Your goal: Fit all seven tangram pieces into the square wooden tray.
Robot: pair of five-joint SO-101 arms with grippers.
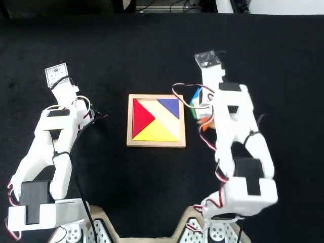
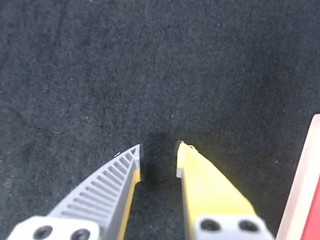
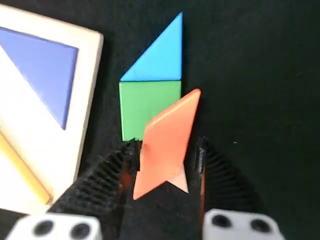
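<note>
Inspector: What covering is recorded?
Clerk: A black cloth (image 1: 101,45) is spread edge to edge; pale lint is noted on it in the left wrist view.
Inspector: And past the far edge?
Clerk: Dark cables (image 1: 172,5) are seen, with a white surface (image 1: 283,6) alongside.
Inspector: At the near edge?
Clerk: A tan board (image 1: 109,225) is noted.

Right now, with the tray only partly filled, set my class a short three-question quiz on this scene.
1. True or false: the orange piece lies flat in the tray.
2. How many pieces sit in the tray? A two, B three, C five.
3. Fill in: outside the tray, the green square touches the ___ triangle.

Key
1. False: it is tilted between the right jaws.
2. B.
3. Light blue: the light-blue triangle.
</note>
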